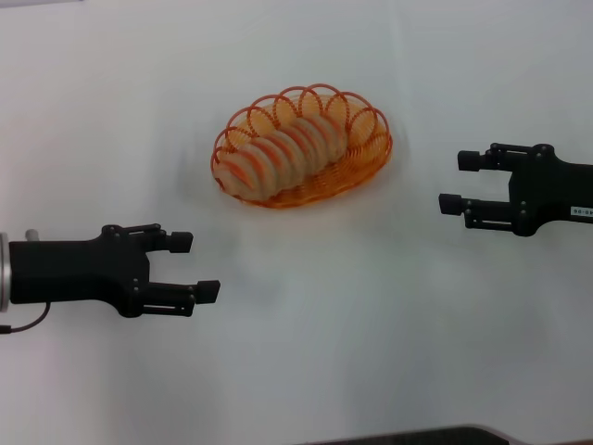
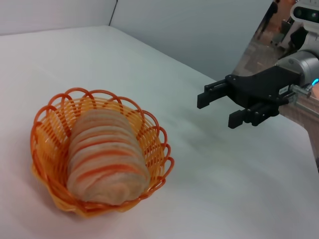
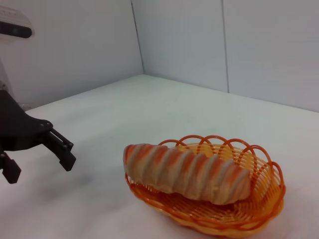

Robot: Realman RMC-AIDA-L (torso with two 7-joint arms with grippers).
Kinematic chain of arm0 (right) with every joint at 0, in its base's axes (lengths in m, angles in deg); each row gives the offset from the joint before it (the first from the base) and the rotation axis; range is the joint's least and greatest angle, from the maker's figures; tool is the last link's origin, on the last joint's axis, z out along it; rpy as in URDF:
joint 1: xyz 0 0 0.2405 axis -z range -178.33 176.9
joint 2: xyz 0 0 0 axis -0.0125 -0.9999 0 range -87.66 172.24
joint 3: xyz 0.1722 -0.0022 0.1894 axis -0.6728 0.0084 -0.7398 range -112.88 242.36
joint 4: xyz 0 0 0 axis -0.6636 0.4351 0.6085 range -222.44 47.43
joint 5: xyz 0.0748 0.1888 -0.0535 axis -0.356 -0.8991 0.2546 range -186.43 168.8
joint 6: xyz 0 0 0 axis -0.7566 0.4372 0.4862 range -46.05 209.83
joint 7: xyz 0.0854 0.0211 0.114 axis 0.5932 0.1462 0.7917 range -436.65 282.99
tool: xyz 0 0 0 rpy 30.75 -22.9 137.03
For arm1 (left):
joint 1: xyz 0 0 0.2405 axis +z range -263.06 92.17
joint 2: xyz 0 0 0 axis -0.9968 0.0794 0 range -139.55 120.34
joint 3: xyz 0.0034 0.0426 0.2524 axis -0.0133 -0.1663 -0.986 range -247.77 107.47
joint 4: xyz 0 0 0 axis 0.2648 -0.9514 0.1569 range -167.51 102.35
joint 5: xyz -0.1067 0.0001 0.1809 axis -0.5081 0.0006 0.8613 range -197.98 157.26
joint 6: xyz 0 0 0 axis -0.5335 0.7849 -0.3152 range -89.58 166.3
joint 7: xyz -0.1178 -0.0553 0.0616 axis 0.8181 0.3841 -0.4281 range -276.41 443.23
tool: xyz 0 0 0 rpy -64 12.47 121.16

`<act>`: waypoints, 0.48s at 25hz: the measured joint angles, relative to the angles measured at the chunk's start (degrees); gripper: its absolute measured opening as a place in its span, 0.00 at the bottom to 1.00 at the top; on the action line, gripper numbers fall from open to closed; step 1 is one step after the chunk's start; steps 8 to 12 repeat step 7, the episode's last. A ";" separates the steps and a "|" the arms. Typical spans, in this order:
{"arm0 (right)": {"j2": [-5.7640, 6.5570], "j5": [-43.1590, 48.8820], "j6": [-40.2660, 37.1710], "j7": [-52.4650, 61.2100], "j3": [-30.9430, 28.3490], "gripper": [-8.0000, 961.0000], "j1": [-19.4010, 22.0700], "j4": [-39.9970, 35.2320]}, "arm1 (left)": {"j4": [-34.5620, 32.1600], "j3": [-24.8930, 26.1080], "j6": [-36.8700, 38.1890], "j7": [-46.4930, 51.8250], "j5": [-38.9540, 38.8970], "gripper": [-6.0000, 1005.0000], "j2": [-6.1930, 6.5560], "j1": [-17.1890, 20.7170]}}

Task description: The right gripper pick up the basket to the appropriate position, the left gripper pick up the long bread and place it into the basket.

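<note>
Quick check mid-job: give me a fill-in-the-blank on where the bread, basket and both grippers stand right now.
1. The long bread lies inside the ____.
2. The left gripper holds ____.
3. The right gripper has its fingers ____, off to one side of the basket.
4. The basket rests on the white ____.

Missing words: basket; nothing; open; table
</note>
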 joint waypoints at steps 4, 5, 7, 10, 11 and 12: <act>0.00 0.03 0.18 0.01 0.02 0.77 0.00 0.07 | 0.02 0.02 -0.11 -0.01 0.11 0.89 0.06 0.00; 0.00 0.05 0.21 0.09 0.14 0.77 0.00 0.08 | 0.03 0.03 -0.14 -0.01 0.15 0.89 0.06 -0.01; -0.01 0.05 0.21 0.11 0.16 0.77 0.00 0.08 | 0.04 0.04 -0.22 -0.03 0.23 0.89 0.09 -0.06; -0.01 0.05 0.21 0.11 0.16 0.77 0.00 0.08 | 0.04 0.04 -0.22 -0.03 0.23 0.89 0.09 -0.06; -0.01 0.05 0.21 0.11 0.16 0.77 0.00 0.08 | 0.04 0.04 -0.22 -0.03 0.23 0.89 0.09 -0.06; -0.01 0.05 0.21 0.11 0.16 0.77 0.00 0.08 | 0.04 0.04 -0.22 -0.03 0.23 0.89 0.09 -0.06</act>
